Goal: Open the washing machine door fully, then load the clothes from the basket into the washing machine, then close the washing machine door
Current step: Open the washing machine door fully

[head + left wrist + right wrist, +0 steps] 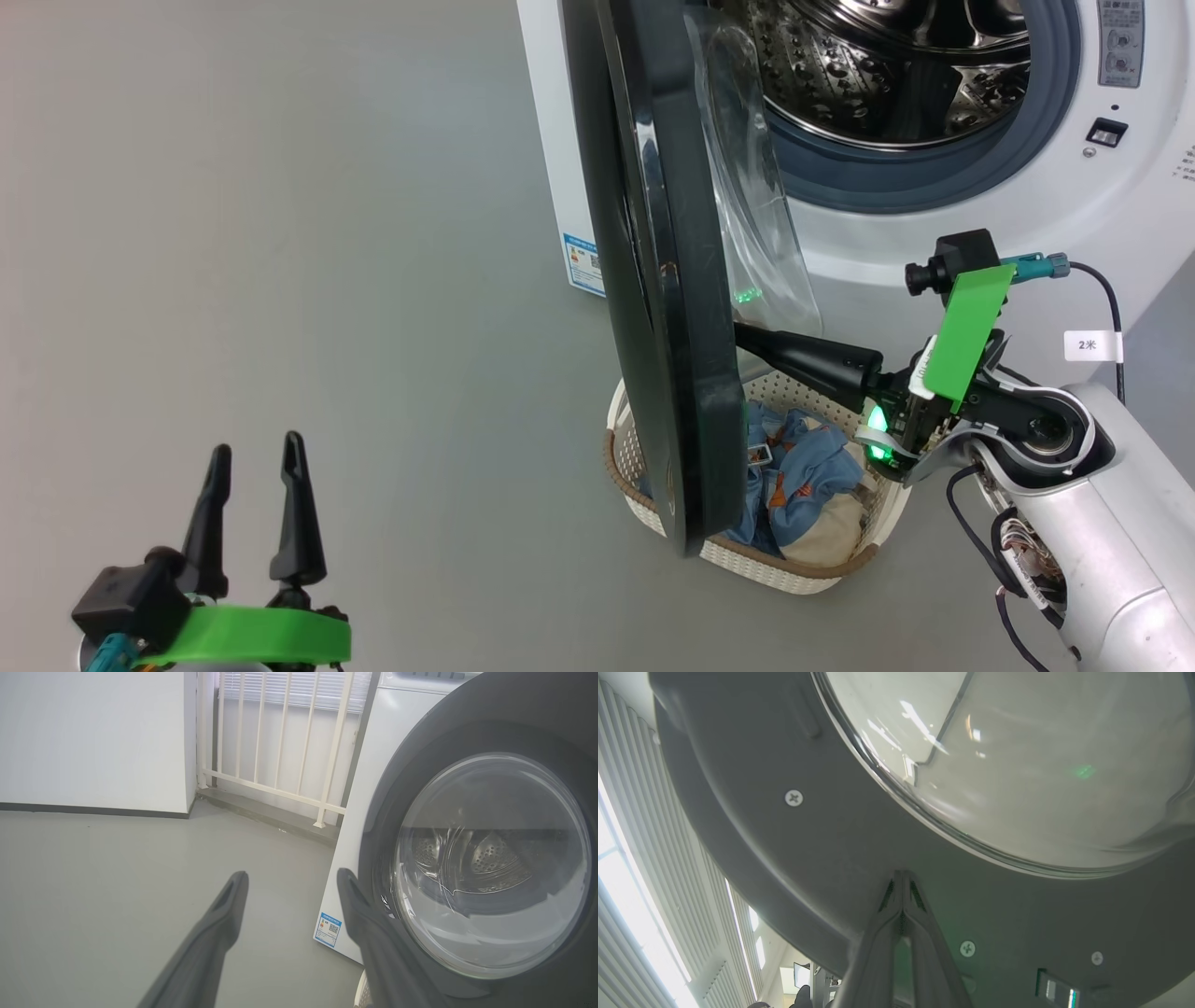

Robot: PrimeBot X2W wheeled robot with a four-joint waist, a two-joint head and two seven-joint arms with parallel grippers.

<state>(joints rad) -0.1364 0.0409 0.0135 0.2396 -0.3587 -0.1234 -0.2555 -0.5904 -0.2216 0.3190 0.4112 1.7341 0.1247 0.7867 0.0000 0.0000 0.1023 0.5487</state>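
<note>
Washing machine (934,252) is standing with its drum exposed. Washing machine door (672,327) is hanging edge-on to the head camera, so it is judged only partly open. Basket (794,567) is sitting on the floor beneath the door, with the clothes (803,467) lying inside; nothing is loaded yet. Right gripper (902,877), fingers pressed together, is touching the door's inner rim. Left gripper (257,448) is hovering spread and empty, well apart.

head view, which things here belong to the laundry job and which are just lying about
Job:
washing machine door, part open
washing machine
basket
clothes, in the basket
right tool, shut, tips at the door's inner face

Not in play:
left tool, open, over the floor
blue label sticker
tagged cable
</note>
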